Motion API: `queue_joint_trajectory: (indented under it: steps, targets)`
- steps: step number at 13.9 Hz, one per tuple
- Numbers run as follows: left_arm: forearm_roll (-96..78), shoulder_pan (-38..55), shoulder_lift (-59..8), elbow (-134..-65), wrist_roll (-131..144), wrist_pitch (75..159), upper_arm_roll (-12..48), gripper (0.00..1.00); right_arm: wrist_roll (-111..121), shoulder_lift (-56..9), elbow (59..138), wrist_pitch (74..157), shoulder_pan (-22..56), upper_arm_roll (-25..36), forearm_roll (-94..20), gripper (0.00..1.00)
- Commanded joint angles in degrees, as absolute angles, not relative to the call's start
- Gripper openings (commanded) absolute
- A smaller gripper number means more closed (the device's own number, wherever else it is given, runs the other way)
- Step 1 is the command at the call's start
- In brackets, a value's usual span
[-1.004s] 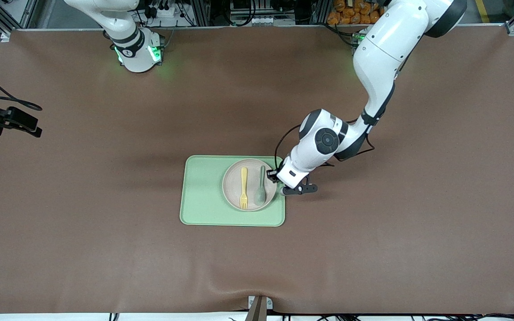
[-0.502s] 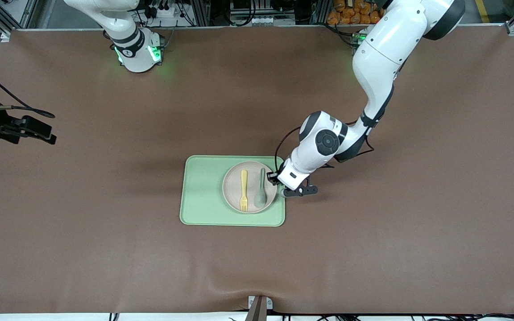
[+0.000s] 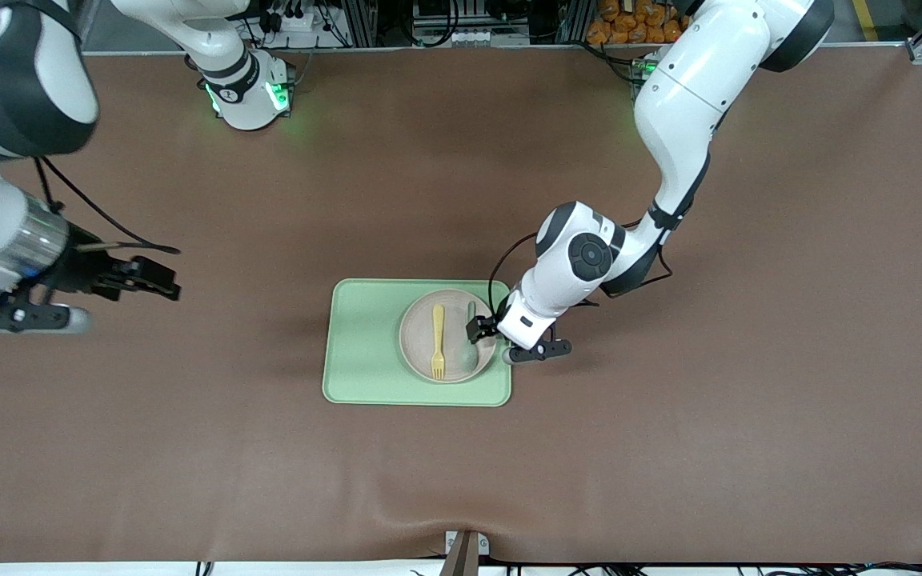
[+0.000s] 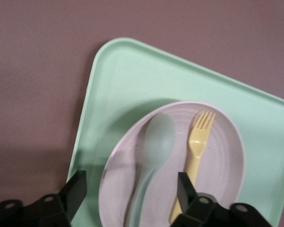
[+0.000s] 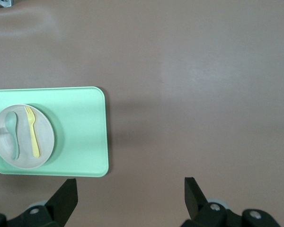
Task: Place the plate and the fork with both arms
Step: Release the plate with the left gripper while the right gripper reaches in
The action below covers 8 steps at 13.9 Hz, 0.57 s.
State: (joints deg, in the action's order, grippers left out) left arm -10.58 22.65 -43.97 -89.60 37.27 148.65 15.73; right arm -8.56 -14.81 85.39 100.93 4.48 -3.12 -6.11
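The off-white plate [image 3: 417,332] lies on the light-green tray [image 3: 365,344], at its end toward the left arm. The pale yellow fork [image 3: 438,340] rests on the plate beside a grey-green spoon [image 3: 467,357]. My left gripper [image 3: 480,328] hangs open just over the plate's rim, and in the left wrist view its fingers straddle the spoon's handle [image 4: 137,198] without touching it. The fork [image 4: 197,146] lies past one fingertip. My right gripper [image 3: 163,280] is open and empty, over bare table toward the right arm's end. The right wrist view shows the plate [image 5: 45,137] and the fork [image 5: 32,132].
The tray [image 5: 80,132] has a raised rim and lies near the table's middle. A brown mat [image 3: 669,448] covers the whole table. A small clamp [image 3: 465,552] sits at the table edge nearest the front camera.
My left gripper has opened and let go of the plate's rim. My right arm has swung into view, toward the tray.
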Motion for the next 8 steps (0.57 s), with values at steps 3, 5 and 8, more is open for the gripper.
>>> queue_joint_trajectory:
  steps: [3, 5, 8]
  targets:
    - [-2.2, 23.0, -36.7, -84.0, 38.3, 131.3, 11.3, 1.0, -10.9, -25.8, 76.4, 105.6, 11.2, -2.7, -6.8, 1.0]
    - [3.2, 21.7, -33.3, -84.0, 38.3, 127.3, 11.2, 1.0, -15.0, -29.4, 74.6, 109.3, 14.0, -2.7, -6.8, 1.0]
    - [3.7, 18.0, -27.6, -84.0, 38.1, 119.0, 11.2, 1.0, -19.2, -34.6, 74.1, 116.3, 17.4, -2.7, -6.8, 1.0]
